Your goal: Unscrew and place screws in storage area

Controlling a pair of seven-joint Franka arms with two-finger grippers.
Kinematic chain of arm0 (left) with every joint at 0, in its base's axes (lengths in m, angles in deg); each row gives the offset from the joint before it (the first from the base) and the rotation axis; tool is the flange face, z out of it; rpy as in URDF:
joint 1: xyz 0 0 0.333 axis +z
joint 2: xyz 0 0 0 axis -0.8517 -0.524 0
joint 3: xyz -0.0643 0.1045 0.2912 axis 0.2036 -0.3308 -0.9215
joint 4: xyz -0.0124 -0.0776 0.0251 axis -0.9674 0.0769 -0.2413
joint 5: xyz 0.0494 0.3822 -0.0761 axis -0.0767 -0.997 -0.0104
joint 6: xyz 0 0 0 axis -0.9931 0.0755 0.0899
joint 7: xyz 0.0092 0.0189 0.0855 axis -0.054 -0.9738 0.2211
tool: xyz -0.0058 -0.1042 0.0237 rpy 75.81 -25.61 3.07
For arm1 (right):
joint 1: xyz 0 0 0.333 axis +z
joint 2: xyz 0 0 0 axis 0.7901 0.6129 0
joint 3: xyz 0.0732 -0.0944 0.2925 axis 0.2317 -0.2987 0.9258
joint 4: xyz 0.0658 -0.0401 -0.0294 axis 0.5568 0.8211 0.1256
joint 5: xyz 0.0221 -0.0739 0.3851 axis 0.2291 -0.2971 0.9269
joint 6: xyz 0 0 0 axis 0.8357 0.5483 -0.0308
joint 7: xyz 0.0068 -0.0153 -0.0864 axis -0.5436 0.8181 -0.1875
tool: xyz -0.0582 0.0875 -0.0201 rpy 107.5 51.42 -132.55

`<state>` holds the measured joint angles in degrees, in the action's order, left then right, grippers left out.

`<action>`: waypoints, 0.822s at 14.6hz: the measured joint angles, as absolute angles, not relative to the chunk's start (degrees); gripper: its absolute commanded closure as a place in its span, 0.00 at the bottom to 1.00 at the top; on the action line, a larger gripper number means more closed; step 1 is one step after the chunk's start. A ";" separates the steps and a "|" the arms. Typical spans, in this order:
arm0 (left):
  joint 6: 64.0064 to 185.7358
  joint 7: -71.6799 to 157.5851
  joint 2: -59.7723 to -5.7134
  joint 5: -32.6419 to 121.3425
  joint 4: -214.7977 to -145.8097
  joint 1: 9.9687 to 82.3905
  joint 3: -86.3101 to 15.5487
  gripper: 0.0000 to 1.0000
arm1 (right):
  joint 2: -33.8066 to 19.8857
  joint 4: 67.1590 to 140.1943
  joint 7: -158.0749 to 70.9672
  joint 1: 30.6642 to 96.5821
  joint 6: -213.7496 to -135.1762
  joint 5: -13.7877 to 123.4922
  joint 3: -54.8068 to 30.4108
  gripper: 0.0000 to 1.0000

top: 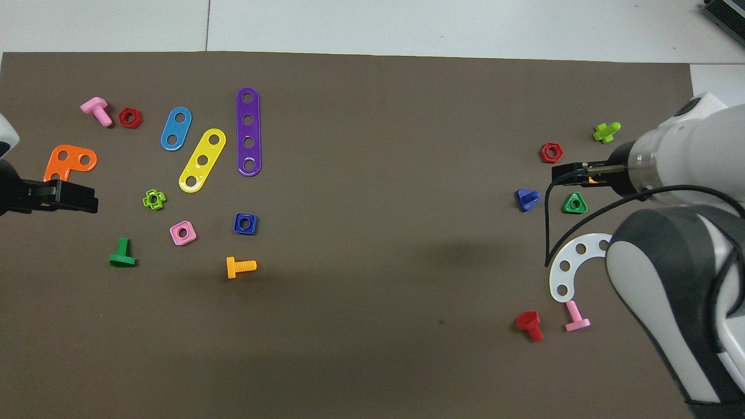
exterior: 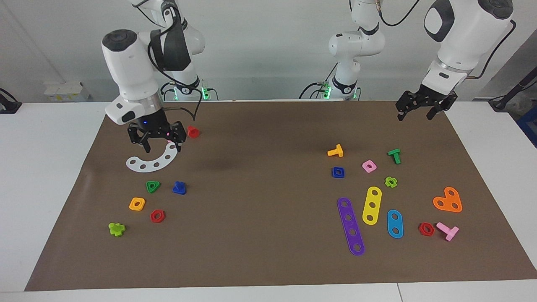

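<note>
Facing view: I see the blue screw [exterior: 179, 188] lying free on the brown mat [exterior: 260, 251], just beside the green triangular nut [exterior: 153, 186] in the storage area, w/ orange nut [exterior: 137, 204] and red hex nut [exterior: 157, 216] close by. Right gripper [exterior: 157, 144] hangs empty over the blue screw, fingers apart. Left gripper [exterior: 420, 112] waits raised at its own end of the worktop, fingers apart too.

My blue plastic screw [exterior: 179, 188] looked smooth and glossy; the brown paper mat [exterior: 260, 251] beneath it lay matt.
</note>
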<state>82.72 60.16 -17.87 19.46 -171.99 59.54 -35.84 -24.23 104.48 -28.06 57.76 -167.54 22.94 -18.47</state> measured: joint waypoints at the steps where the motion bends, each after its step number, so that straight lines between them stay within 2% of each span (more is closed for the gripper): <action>1: 82.71 60.17 -17.87 19.46 -172.01 59.54 -35.84 0.00 | -24.52 101.83 -28.06 57.70 -164.05 22.96 -18.55 0.01; 8: 82.71 60.28 -17.59 19.45 -172.80 59.54 -35.84 0.00 | -24.01 89.96 -28.07 55.28 -150.48 22.98 -19.09 0.01; 12: 82.71 60.32 -17.53 19.45 -172.89 59.54 -35.83 0.00 | -23.13 89.03 -28.10 54.70 -147.47 23.16 -19.07 0.00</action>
<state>82.71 60.32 -17.53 19.45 -172.89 59.54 -35.83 -23.13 89.03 -28.10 54.70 -147.47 23.16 -19.07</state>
